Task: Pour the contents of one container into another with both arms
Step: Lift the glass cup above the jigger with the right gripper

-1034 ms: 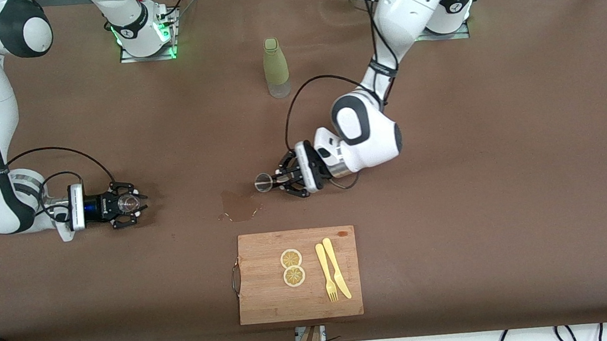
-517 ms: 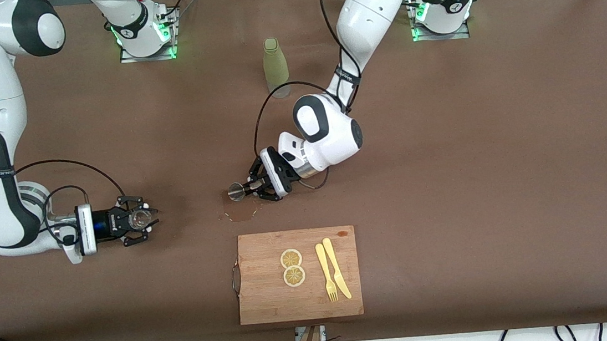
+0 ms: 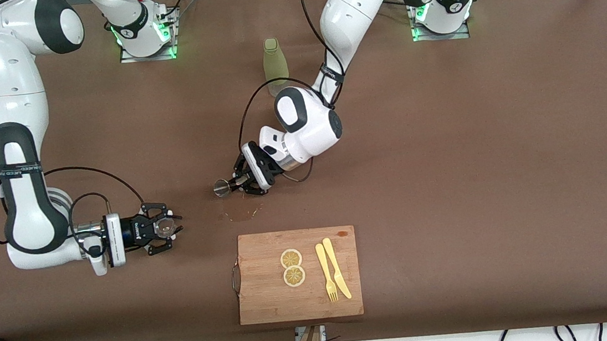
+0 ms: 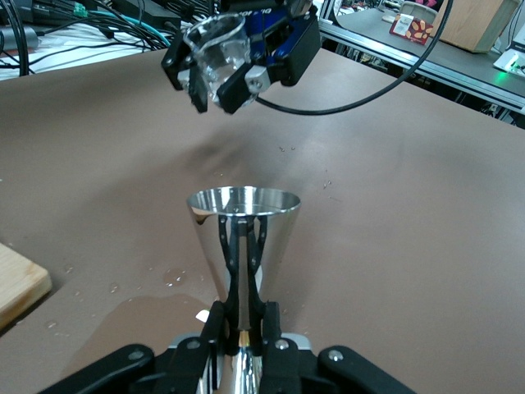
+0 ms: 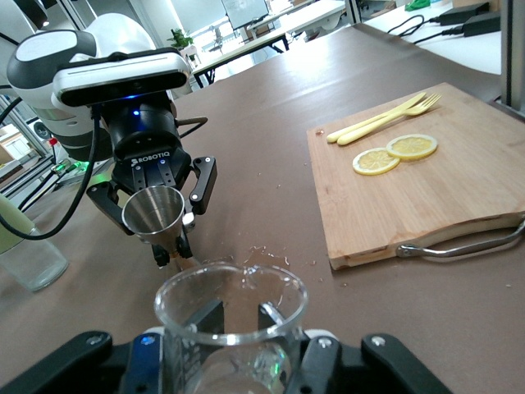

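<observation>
Nearest the front camera lies the cutting board (image 3: 301,304) with two lemon slices (image 3: 293,267) and a yellow fork and knife (image 3: 332,270), untouched by the work. Farther up the desk (image 3: 504,173), the right gripper (image 3: 168,227) hangs low toward the right arm's end, its jaws clamped on the glass cup (image 3: 163,226), mouth up. The left gripper (image 3: 232,184) sits over the middle of the desk, above a wet patch (image 3: 241,213), with its jaws closed on the waist of the steel jigger (image 3: 221,188) — the bowl stands upright in the left wrist view (image 4: 244,238). Farthest off stands the olive-green bottle (image 3: 275,64), out of play.

The step in hand looks like bringing the two vessels together for the pour. To do it well, I'd keep both level until the jigger's lip is just above the cup's rim (image 5: 231,300), then tip slowly from the wrist — the cup is small, and the wet patch suggests how easily liquid misses. The cup should be held steady, not chasing the stream.

Against half a second ago, the left gripper has carried the jigger toward the right arm's end, and the right gripper has brought the cup toward the middle and toward the front camera; the gap between them has narrowed, though they are still well apart.
</observation>
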You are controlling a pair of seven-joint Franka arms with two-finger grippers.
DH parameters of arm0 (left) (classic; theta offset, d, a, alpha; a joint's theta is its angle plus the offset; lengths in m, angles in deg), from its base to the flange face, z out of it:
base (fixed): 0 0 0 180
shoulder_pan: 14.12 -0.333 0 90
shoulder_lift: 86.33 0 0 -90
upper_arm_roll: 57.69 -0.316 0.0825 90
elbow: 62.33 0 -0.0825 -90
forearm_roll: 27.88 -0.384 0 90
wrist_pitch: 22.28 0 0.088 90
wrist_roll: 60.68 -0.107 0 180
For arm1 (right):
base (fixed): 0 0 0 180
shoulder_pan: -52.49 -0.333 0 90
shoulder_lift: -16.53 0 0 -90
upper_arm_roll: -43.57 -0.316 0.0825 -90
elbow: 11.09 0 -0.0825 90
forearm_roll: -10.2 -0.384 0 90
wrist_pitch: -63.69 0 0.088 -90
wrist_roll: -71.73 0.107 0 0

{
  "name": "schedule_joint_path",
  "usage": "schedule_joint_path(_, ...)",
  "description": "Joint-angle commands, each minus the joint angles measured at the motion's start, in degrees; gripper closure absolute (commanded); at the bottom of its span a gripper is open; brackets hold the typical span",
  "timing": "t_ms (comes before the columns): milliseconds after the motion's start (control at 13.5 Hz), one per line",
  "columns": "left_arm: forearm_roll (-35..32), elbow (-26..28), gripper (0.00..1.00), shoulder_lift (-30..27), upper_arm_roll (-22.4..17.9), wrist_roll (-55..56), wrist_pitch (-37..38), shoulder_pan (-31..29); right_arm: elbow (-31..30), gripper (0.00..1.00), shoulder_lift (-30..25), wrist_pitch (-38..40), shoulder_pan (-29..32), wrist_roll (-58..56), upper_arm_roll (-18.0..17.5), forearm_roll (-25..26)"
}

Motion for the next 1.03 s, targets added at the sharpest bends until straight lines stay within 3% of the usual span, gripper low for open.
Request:
schedule_joint_path(0,1.78,-4.25,1.00,3.10,-1.70,2.83,-2.24,1.31,1.43,0.71,0.55,-0.25,-1.53,3.18,-0.23,1.66)
schedule_joint_path(960,1.70,-5.48,1.00,3.27,-2.67,5.21,-2.34,1.31,7.06,0.70,0.46,6.69,-1.81,12.06,-6.38,17.48)
